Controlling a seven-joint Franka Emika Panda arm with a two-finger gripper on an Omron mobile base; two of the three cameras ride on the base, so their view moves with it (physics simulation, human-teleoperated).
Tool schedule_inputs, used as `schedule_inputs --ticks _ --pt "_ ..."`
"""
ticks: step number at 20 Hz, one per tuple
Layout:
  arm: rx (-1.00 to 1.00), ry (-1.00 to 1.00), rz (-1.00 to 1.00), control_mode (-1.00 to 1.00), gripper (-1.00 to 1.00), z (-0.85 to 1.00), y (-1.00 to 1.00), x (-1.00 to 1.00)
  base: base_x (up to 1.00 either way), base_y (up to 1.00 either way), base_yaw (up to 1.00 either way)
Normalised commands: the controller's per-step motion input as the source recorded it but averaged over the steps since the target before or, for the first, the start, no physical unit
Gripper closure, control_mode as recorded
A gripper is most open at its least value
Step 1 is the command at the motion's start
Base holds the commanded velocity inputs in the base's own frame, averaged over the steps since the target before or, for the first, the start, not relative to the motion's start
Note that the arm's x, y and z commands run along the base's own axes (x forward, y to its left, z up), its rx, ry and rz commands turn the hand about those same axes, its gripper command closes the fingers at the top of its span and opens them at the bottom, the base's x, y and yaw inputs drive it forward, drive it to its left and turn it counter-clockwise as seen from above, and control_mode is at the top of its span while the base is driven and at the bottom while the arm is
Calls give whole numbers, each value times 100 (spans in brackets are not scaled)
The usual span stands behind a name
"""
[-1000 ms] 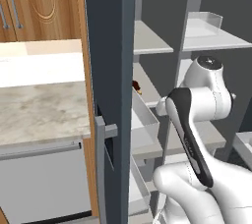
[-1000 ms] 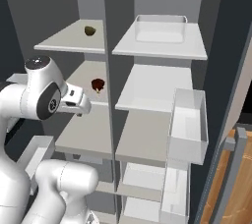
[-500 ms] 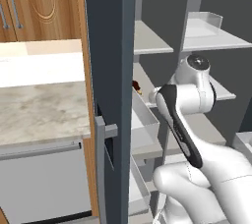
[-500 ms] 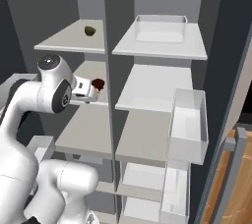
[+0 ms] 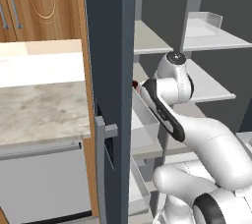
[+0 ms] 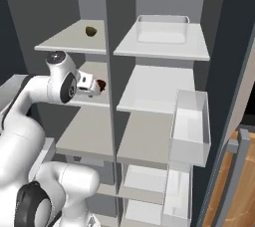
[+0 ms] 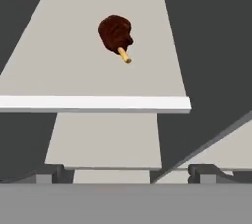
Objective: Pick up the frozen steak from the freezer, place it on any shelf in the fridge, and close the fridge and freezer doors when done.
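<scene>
Dark red-brown, with a pale stub at one edge, the frozen steak (image 7: 116, 33) is seen lying on a light grey shelf (image 7: 74, 78) inside the freezer (image 6: 79, 121), the narrower left half of the slate-blue unit. From the hand view, the steak is found ahead of the fingers (image 7: 47, 173) and apart from them, set well back from the shelf's front edge; the two dark tips are spread wide at the bottom of that view, with nothing held between them. In the right base view the gripper (image 6: 93, 86) is seen reaching into the freezer at the height of the second shelf, with the steak (image 6: 102, 84) just beyond it. One dark olive-brown lump (image 6: 90, 31) is counted on the freezer shelf above. Only one steak is to be counted. In the fridge (image 6: 164, 96), on the right, one rimmed board (image 6: 162, 27) is seen at the top, with a plain shelf (image 6: 159, 91) below it. One freezer door (image 5: 108, 70) is shown standing open in the left base view, beside a marbled tabletop (image 5: 42, 112).
</scene>
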Motion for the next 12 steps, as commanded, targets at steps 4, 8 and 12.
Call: schedule_inputs --ticks 4,8,12 --pt "4 3 -3 -100 -100 -31 27 47 0 0 0" --pt "9 0 -2 -100 -100 -41 -4 71 0 0 0" --pt "0 0 -2 -100 -100 -9 0 74 0 0 0"
